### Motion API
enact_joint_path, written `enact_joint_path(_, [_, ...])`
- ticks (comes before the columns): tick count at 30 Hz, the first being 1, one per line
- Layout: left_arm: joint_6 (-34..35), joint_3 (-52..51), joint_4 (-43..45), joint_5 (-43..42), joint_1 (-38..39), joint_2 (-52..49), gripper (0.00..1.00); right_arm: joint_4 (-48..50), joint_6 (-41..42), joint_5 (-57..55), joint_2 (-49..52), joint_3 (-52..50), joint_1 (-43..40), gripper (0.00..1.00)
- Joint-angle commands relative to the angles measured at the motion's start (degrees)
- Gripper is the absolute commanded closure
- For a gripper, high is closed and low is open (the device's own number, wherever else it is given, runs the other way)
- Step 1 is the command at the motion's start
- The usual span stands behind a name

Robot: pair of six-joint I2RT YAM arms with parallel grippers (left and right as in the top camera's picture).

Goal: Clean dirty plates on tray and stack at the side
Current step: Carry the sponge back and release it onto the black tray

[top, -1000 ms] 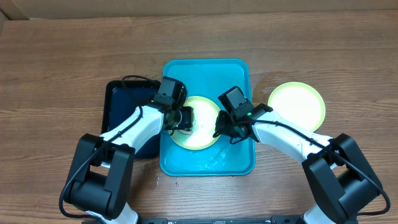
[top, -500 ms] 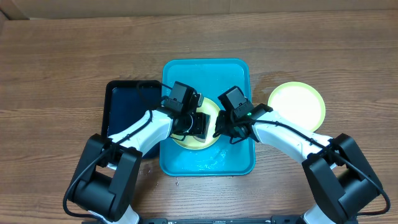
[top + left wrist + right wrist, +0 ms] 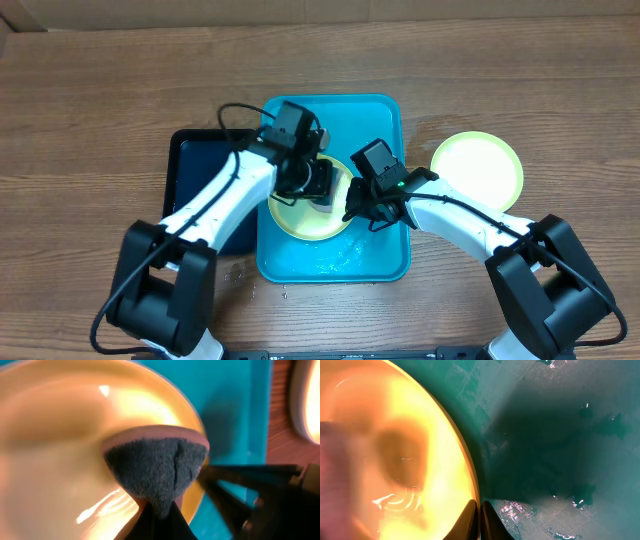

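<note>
Plate (image 3: 308, 224), pale yellow-green w/ a lighter centre, lies inside the turquoise tray (image 3: 372, 122) at mid-table, towards the tray's left half, w/ two robot arms at it from either side. Left gripper (image 3: 160, 516), reaching in over the black tray (image 3: 195, 170), is clamped tight on a sponge (image 3: 157, 467) that has a dark grey scouring face & pale backing. It is lifting the sponge off the plate, just right of the plate's centre. Right gripper (image 3: 478, 521), jaws all but touching, pinches the plate's right-hand rim, approx. level w/ the plate's middle. Its dark jaws show just beside the sponge in the left wrist view. Wet glints streak the plate's surface, and water beads & small puddles sit on the tray floor. Second plate (image 3: 477, 170), same colour, rests flat on the wooden table (image 3: 100, 80) to the right of the tray, apart from it & from both arms. Black tray sits along the turquoise one's left side; whether the two touch cannot be told from overhead. A blurred pinkish shape at the left edge of the right wrist view is too soft to identify.
</note>
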State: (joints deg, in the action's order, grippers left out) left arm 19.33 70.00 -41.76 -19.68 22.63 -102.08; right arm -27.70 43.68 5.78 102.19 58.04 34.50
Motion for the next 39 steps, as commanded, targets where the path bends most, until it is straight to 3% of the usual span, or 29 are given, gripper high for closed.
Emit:
enact_joint_path(1, [-2.67, 3.91, -5.01, 5.29, -4.15, 2.64, 0.96, 0.09, 0.07, 0.74, 0.48, -0.72, 0.26, 0.95])
enact_joint_path(14, [-6.01, 4.13, -16.20, 8.72, -24.79, 3.48, 0.96, -0.46, 0.04, 1.64, 0.48, -0.70, 0.26, 0.95])
enact_joint_path(19, [-7.58, 1.11, -15.34, 10.93, -27.17, 3.43, 0.96, -0.68, 0.04, 1.62, 0.48, -0.72, 0.26, 0.95])
enact_joint_path(22, [-7.56, -2.27, -12.31, 11.10, -27.06, 3.41, 0.96, -0.94, 0.00, 1.07, 0.48, -0.74, 0.26, 0.83])
enact_joint_path(26, [-7.32, -6.36, -8.90, 10.12, -27.08, 3.34, 0.95, -0.85, -0.17, 0.04, 0.50, -1.20, 0.26, 0.79])
enact_joint_path(27, [-7.34, -6.86, -8.61, 9.49, -27.08, 3.34, 0.93, -0.81, -0.17, 0.02, 0.48, -1.36, 0.26, 0.80])
enact_joint_path(29, [-7.39, -6.88, -8.61, 8.28, -27.12, 3.34, 0.76, -0.63, -0.17, 0.02, 0.50, -1.53, 0.26, 0.80])
enact_joint_path(31, [-7.45, -6.03, -9.29, 6.25, -27.19, 3.39, 0.34, -0.57, -0.17, -0.28, 0.48, -1.53, 0.26, 0.80])
enact_joint_path(32, [-7.63, -5.20, -9.99, 4.87, -27.19, 3.39, 0.24, -0.42, -0.17, -0.66, 0.50, -1.53, 0.26, 0.80])
enact_joint_path(34, [-7.63, -2.47, -12.66, 4.00, -27.19, 3.39, 0.20, -0.17, -0.17, -0.85, 0.48, -1.53, 0.26, 0.83])
enact_joint_path(36, [-7.61, 1.92, -16.98, 4.76, -27.19, 3.39, 0.21, 0.31, -0.20, -0.85, 0.48, -1.53, 0.26, 0.96])
enact_joint_path(39, [-7.58, 9.88, -24.28, 5.20, -27.21, 3.91, 0.24, 1.53, -0.22, -1.27, 0.48, -1.53, 0.26, 0.96])
